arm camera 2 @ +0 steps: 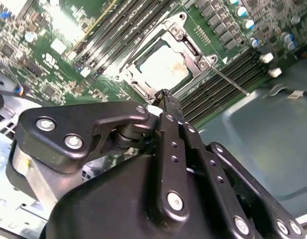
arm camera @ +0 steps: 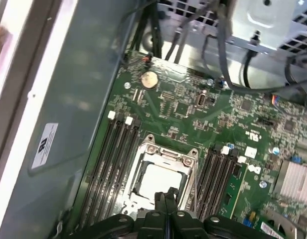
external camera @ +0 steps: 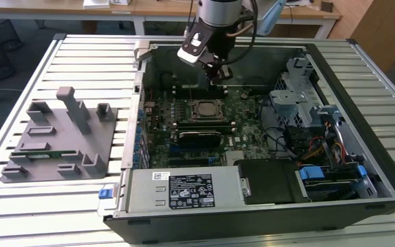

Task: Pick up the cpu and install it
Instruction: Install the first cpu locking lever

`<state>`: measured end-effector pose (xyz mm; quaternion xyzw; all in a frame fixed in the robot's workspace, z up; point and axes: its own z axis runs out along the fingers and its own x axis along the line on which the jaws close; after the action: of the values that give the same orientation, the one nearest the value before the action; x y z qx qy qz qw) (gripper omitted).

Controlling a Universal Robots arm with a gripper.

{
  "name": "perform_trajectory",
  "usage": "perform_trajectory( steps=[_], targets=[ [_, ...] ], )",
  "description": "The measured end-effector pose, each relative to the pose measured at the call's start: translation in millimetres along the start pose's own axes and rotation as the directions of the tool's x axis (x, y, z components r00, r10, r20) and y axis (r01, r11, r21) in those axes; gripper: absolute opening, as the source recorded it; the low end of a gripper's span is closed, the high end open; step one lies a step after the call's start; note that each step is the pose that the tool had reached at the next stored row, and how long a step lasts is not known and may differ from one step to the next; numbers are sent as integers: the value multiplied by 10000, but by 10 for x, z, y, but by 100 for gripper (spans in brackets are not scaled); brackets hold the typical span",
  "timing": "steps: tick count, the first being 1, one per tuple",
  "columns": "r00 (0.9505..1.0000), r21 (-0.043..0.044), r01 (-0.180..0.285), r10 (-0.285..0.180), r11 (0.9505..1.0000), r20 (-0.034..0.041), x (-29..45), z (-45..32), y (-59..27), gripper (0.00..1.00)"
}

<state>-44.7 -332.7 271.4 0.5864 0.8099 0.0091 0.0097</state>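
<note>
Exterior view, starting at the desk [external camera: 81,51] edge on the exterior view's left: grey holder block [external camera: 64,140] lying flat near that edge, long green memory stick [external camera: 43,153] resting in one of its slots. Next across, open computer case [external camera: 252,226] covering the middle of the desk and out toward the edge on the exterior view's right, motherboard [external camera: 246,128] exposed inside. Labelled power supply box [external camera: 183,190] along the case side nearest the camera. Around the board's middle, square socket [external camera: 191,102] with metal frame; cpu [external camera: 205,109] lying flat inside it, silvery top up. Hand [external camera: 218,78] hanging over the board just beyond the socket, toward the far desk edge, raised clear of the cpu. Further toward the exterior view's right, metal drive cage [external camera: 297,98], then blue tabs [external camera: 310,172] near the case corner.

Both wrist views: hand [arm camera 2: 165,94] [arm camera: 166,194] narrow, fingertips [arm camera 2: 169,112] pressed together, nothing between them. Cpu [arm camera 2: 163,67] [arm camera: 161,180] seated within the socket frame, tips apart from it. Black memory slots [arm camera: 116,164] in rows on either side of the socket. Thin metal rod [arm camera 2: 230,82] running from a socket corner across the slots. Coin cell [arm camera: 150,78] well apart from the socket, near the board's edge.
</note>
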Motion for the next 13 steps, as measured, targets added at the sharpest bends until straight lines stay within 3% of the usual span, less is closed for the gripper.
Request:
perform_trajectory(
  steps=[8,13],
  targets=[
    [9948,-6,1019,-1019,9948,-26,0,0,0,11],
    [9877,-11,1563,-1563,9877,-40,0,0,0,11]
  ],
)
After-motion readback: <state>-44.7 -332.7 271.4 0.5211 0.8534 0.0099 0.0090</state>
